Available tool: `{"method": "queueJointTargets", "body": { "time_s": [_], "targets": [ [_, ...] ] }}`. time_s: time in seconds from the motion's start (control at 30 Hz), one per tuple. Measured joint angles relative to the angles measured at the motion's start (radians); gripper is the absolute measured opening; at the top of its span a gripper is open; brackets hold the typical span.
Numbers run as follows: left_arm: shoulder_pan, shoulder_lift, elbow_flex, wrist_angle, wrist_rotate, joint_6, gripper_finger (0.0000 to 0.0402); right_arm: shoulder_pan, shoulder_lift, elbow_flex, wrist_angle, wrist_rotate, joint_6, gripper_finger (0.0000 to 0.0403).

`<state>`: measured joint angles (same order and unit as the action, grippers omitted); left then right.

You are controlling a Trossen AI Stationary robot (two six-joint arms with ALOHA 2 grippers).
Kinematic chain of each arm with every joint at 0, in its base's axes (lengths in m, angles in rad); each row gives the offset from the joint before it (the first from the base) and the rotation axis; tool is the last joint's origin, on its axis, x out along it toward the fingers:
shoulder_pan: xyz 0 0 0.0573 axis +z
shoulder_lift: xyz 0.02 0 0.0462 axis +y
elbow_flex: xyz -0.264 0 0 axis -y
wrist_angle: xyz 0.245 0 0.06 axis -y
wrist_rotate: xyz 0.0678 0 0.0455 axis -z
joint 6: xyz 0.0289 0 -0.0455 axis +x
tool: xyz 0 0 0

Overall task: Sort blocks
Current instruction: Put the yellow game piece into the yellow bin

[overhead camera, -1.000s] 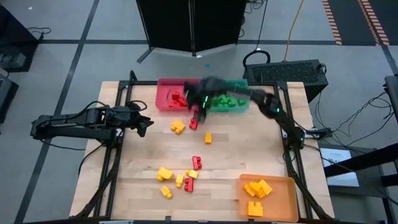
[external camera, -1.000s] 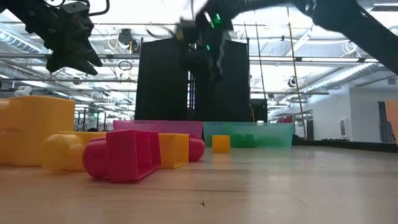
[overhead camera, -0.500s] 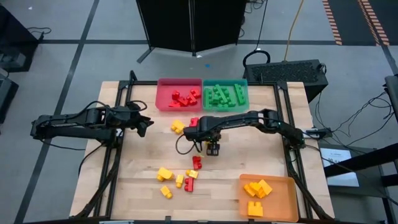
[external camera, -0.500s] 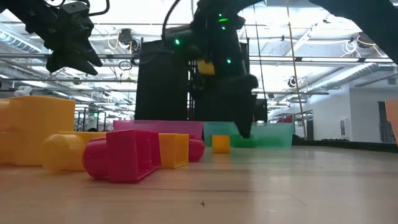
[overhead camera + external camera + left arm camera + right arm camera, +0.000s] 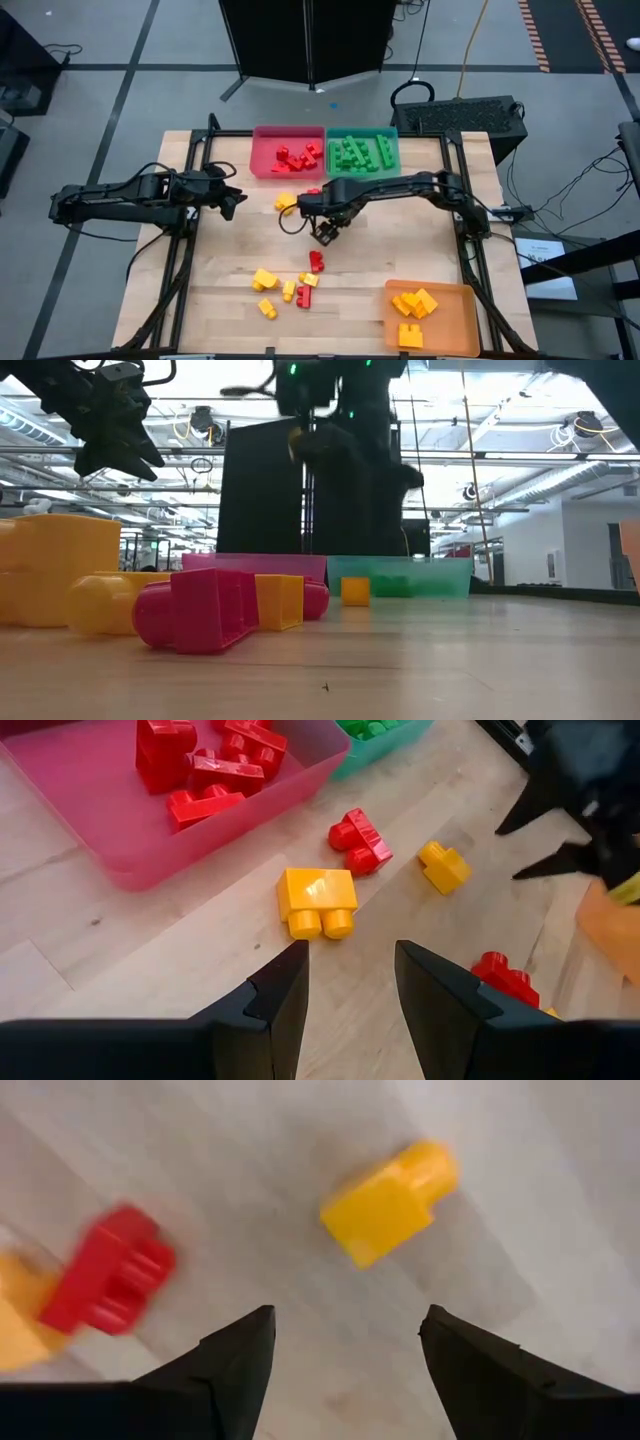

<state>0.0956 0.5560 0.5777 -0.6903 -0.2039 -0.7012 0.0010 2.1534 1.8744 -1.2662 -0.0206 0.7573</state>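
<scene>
Small red and yellow blocks lie scattered on the wooden table: a yellow one (image 5: 286,203) and a red one (image 5: 312,192) near the trays, and a cluster (image 5: 285,285) toward the near edge. My right gripper (image 5: 325,232) hovers open over the middle of the table. In its wrist view, a small yellow block (image 5: 388,1202) and a red block (image 5: 110,1280) lie flat on the wood below its open fingers (image 5: 345,1350). My left gripper (image 5: 232,200) waits open above the table's left part, facing a yellow block (image 5: 315,900) and a red one (image 5: 360,840).
A red tray (image 5: 288,152) with red blocks and a teal tray (image 5: 362,152) with green blocks stand at the far edge. An orange tray (image 5: 445,292) with yellow blocks sits at the near right corner. Bare wood lies between the middle blocks and the orange tray.
My right gripper has swung from beside the trays toward the near edge, over the middle of the table. It has come down a little, and in the last half second shifted slightly left. No block on the table has visibly moved.
</scene>
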Motion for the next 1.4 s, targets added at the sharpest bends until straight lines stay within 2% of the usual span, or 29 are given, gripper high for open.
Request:
{"method": "queueJointTargets", "body": {
  "time_s": [0.1, 0.33, 0.87, 1.4],
  "targets": [
    [0.000, 0.000, 0.000, 0.000, 0.000, 0.000, 0.0153, -0.017, -0.022, 0.000, 0.022, 0.062, 0.085, 0.0242],
    [0.000, 0.000, 0.000, 0.000, 0.000, 0.001, 0.0153, -0.060, 0.026, -0.001, 0.164, 0.037, 0.216, 0.0242],
    [0.000, 0.000, 0.000, 0.000, 0.000, 0.008, 0.0153, -0.045, 0.142, 0.005, 0.134, 0.014, 0.300, 0.0242],
    [0.000, 0.000, 0.000, 0.000, 0.003, 0.007, 0.0153, -0.036, 0.121, -0.003, -0.031, 0.125, 0.333, 0.0242]
  ]
}}
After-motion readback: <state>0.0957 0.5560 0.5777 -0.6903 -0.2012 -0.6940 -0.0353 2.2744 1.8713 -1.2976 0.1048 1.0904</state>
